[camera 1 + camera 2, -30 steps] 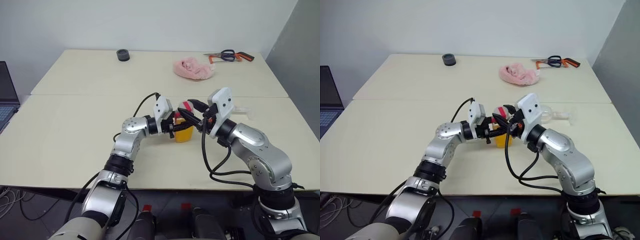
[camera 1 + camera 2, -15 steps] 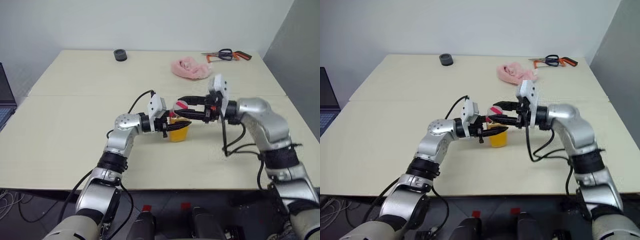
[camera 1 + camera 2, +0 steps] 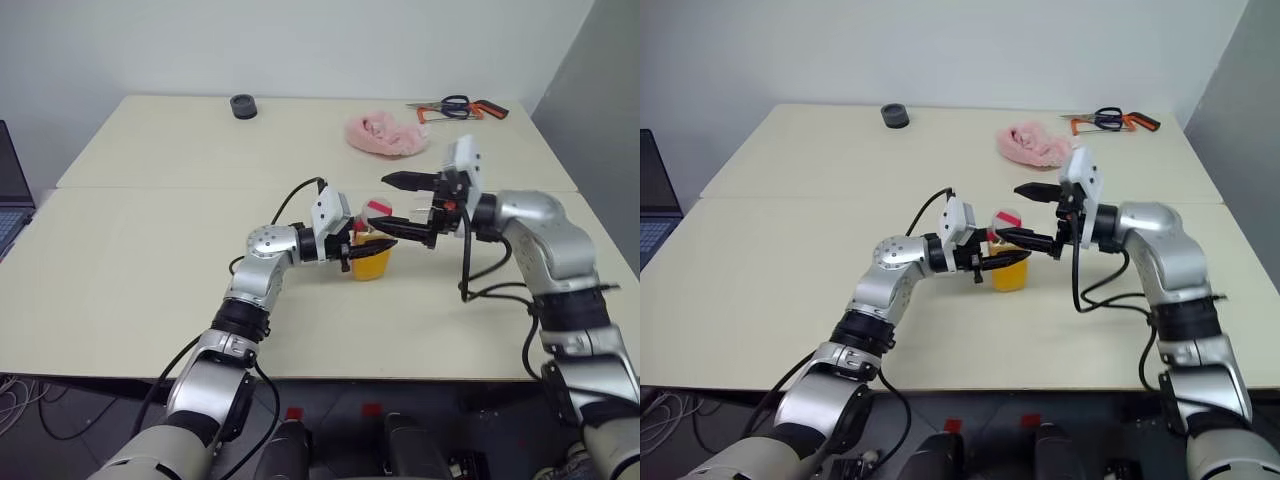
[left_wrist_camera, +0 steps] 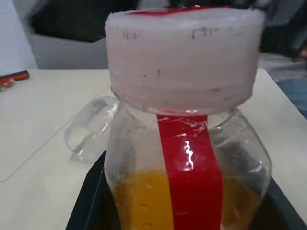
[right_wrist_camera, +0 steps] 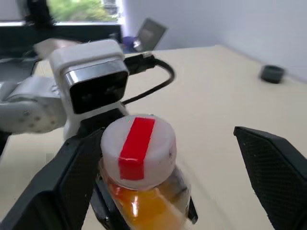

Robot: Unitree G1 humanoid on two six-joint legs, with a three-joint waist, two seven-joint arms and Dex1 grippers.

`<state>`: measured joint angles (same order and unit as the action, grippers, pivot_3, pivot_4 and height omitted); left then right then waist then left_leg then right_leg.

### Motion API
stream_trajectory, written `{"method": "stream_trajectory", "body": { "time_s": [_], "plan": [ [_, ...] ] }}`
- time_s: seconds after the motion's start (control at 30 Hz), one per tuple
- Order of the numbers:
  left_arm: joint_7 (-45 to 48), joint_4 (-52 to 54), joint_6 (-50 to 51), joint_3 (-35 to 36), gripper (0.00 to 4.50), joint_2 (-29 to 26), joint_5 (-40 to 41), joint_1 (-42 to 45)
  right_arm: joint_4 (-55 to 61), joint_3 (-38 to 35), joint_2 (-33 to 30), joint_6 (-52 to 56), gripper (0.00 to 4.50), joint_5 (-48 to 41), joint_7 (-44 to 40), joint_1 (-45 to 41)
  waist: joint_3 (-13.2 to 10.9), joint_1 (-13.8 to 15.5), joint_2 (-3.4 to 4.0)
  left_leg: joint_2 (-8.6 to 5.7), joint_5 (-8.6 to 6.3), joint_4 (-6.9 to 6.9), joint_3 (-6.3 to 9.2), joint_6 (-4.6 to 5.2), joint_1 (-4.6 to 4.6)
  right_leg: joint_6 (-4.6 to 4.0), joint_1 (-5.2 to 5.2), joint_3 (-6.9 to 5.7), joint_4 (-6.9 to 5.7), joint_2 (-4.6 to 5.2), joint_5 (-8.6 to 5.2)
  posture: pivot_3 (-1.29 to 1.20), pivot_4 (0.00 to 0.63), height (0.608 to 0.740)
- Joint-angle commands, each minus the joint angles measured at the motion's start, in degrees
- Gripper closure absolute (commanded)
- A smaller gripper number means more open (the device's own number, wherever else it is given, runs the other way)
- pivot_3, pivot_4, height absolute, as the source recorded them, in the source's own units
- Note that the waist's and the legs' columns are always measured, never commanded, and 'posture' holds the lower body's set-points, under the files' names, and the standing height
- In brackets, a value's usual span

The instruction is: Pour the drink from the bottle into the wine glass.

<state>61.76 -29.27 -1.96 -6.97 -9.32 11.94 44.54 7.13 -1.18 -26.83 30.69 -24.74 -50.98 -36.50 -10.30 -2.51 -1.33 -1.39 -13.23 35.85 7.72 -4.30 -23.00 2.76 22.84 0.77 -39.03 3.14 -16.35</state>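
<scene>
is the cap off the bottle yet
No, the red-and-white cap sits on the bottle, which the left gripper holds, while the right gripper is open around it.

We see the bottle (image 3: 369,257) on the table (image 3: 150,270) between our left gripper (image 3: 372,243) and right gripper (image 3: 392,201), cloth (image 3: 387,135) and scissors (image 3: 458,108) behind.

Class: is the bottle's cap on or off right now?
On. The red-striped white cap sits atop the bottle, above the orange drink.
</scene>
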Motion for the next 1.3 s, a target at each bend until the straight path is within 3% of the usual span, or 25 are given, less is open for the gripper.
{"method": "stream_trajectory", "body": {
  "time_s": [0.03, 0.17, 0.3, 0.73, 0.87, 1.2, 1.3],
  "plan": [
    [-2.13, 3.16, -1.32, -0.07, 2.74, 1.03, 0.01, 0.57, 15.6, -1.99, 5.35, 4.41, 0.0, 2.59, 17.17, 4.93, 0.0, -0.22, 0.01, 0.01, 0.0, -0.01, -0.01, 0.0, 0.01, 0.0, 0.02, 0.03, 0.0, -0.01, 0.0, 0.0, 0.15, 0.74],
    [-2.72, 1.97, -1.5, -0.12, 2.74, 1.53, -0.15, 1.22, 26.23, 3.49, 12.53, 8.73, 0.0, 5.68, 28.61, 9.95, 0.01, -0.44, 0.03, 0.04, -0.01, -0.06, -0.01, 0.03, 0.03, 0.02, 0.13, 0.07, -0.11, -0.08, 0.01, 0.0, 0.15, 0.74],
    [-3.22, -0.54, -2.19, 0.06, 2.74, 1.88, -0.48, 2.79, 28.47, 7.51, 16.08, 8.78, 0.0, 12.55, 37.24, 11.74, 0.01, -0.35, 0.03, 0.01, -0.01, -0.03, -0.04, 0.04, 0.03, 0.04, 0.13, 0.1, -0.11, -0.09, 0.03, 0.0, 0.15, 0.74],
    [-4.32, -4.79, -4.1, 0.5, 2.74, 2.09, -1.27, 4.72, 29.79, 9.73, 21.85, 6.26, 0.0, 16.59, 44.46, 15.22, 0.02, -0.55, 0.03, 0.02, -0.07, -0.05, -0.03, 0.14, 0.04, 0.04, 0.13, 0.08, -0.1, -0.1, 0.03, 0.0, 0.15, 0.74],
    [-4.37, -4.79, -4.24, 0.48, 2.74, 1.84, -1.55, 4.38, 29.01, 9.83, 22.22, 4.56, 0.91, 17.35, 44.43, 15.03, 0.01, -0.56, 0.03, 0.01, -0.07, -0.04, -0.04, 0.13, 0.03, 0.04, 0.12, 0.08, -0.09, -0.1, 0.03, 0.0, 0.15, 0.74],
    [-4.76, -4.62, -4.33, 0.7, 2.74, 1.67, -1.43, 4.56, 27.7, 11.37, 21.58, 5.8, 4.46, 16.9, 42.65, 15.37, 0.02, -0.6, 0.03, 0.01, -0.07, -0.04, -0.03, 0.13, 0.04, 0.04, 0.12, 0.08, -0.1, -0.1, 0.03, 0.0, 0.15, 0.74],
    [-4.96, -4.6, -4.39, 0.75, 2.74, 1.42, -1.4, 4.57, 28.48, 10.69, 21.95, 4.37, 4.5, 16.55, 42.85, 16.1, 0.02, -0.61, 0.03, 0.01, -0.07, -0.03, -0.03, 0.13, 0.03, 0.04, 0.12, 0.08, -0.1, -0.1, 0.03, 0.0, 0.15, 0.74]
  ]
}}
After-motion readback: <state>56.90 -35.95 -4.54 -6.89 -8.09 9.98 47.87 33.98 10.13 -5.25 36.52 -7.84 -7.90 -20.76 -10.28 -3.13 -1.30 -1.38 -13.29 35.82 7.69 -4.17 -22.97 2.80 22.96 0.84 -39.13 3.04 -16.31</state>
